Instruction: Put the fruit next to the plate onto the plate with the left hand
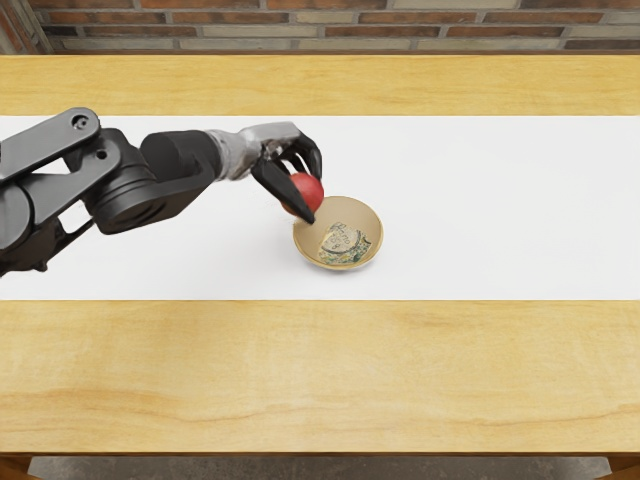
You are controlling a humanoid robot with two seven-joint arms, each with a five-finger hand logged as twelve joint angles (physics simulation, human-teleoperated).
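I get a bright, even feed, the light soft and seemingly from overhead. The white strip (480, 210) reads almost flat white; the wooden table (320, 380) looks warm, with a mild sheen. Shadows are faint, one thin line hugging the plate (368, 218). Focus is crisp edge to edge and the table lines run straight; the dark left hand (285, 165) loses surface detail

A light wooden surface (320, 380) fills most of the frame. A wide white cloth (520, 220) lies flat across its middle, from the left edge to the right edge. Along the top runs a brick wall (320, 25). At the bottom edge a narrow grey floor (320, 468) shows.
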